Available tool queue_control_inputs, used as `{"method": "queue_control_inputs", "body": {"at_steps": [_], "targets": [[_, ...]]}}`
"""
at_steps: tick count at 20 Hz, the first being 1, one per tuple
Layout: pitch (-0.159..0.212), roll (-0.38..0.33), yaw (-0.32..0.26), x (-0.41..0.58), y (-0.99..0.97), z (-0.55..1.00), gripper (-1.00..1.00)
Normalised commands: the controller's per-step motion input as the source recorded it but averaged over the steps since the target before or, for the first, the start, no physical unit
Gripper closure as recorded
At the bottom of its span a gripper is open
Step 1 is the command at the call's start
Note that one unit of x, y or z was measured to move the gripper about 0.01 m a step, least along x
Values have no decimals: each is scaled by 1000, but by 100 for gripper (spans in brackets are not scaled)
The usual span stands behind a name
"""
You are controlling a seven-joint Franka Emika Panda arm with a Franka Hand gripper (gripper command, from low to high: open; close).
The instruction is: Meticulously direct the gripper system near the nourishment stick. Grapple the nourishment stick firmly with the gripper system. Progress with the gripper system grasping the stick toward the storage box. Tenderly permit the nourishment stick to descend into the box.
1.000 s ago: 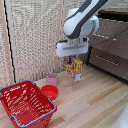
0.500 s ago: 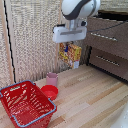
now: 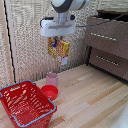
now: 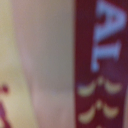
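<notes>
The jaws are sitting nearly closed, pinching the top edge of the nourishment stick (image 3: 59, 50), a flat, glossy rectangular packet in yellow-orange with a red pattern and a white lower corner, which is hanging straight down from the gripper system (image 3: 58, 38). The white boxy hand is hovering high above the floor, with the bulky rounded arm rising out of the top of the exterior view. In the wrist view the packet (image 4: 100, 65) is filling the frame as a blur of dark red band, pale lettering and cream. Below the packet, near it but well lower, a pink cup (image 3: 52, 78) is standing upright on the pale wooden floor (image 3: 95, 100), with a small red bowl (image 3: 49, 91) just in front of the cup; what either is holding cannot be told. The storage box (image 3: 26, 102), a red plastic basket with slotted lattice sides and a light blue-grey rim, is sitting beside the bowl toward the exterior view's left, well apart from the hanging packet, and only its latticed floor is showing inside. A dark wooden drawer unit (image 3: 107, 42) is standing to the exterior view's right of the packet.
</notes>
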Motion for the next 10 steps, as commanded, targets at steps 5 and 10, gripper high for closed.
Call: {"method": "queue_control_inputs", "body": {"at_steps": [5,10], "targets": [[-46,0,0,145,901,363,100],[-34,-2,0,9,946,288,100]]}}
